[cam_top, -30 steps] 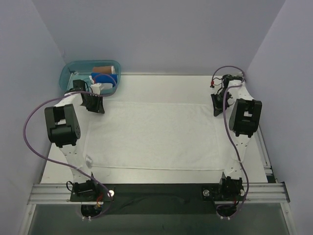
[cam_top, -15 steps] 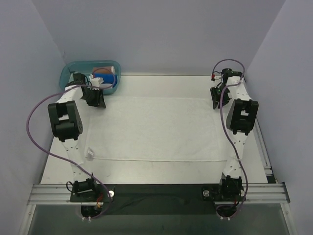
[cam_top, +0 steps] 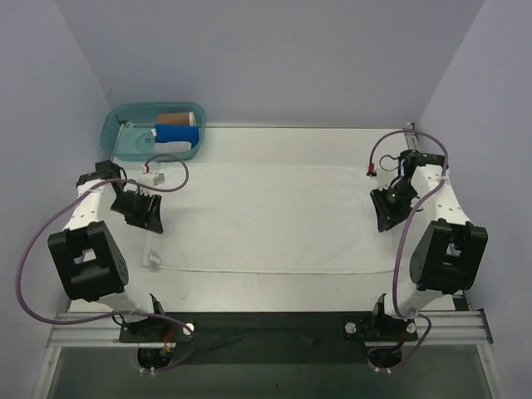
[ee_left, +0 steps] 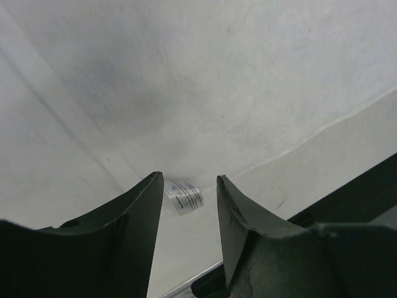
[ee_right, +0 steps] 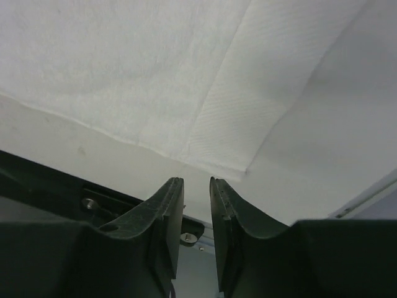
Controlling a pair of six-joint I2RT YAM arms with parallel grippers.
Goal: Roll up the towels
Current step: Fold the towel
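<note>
Hovering over the white towel (cam_top: 266,216) with left fingers (ee_left: 124,236) and right fingers (ee_right: 164,223) parted, empty; could roll crooked if gripped unevenly.

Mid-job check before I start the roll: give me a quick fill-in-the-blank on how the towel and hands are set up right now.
1. The white towel lies spread ___ on the table.
2. The bin at the far left corner holds a brown towel and a ___ one.
3. The white towel's label sits at its near ___ corner.
4. The left hand has its fingers ___, with nothing between them.

Missing words: flat; blue; left; open
</note>
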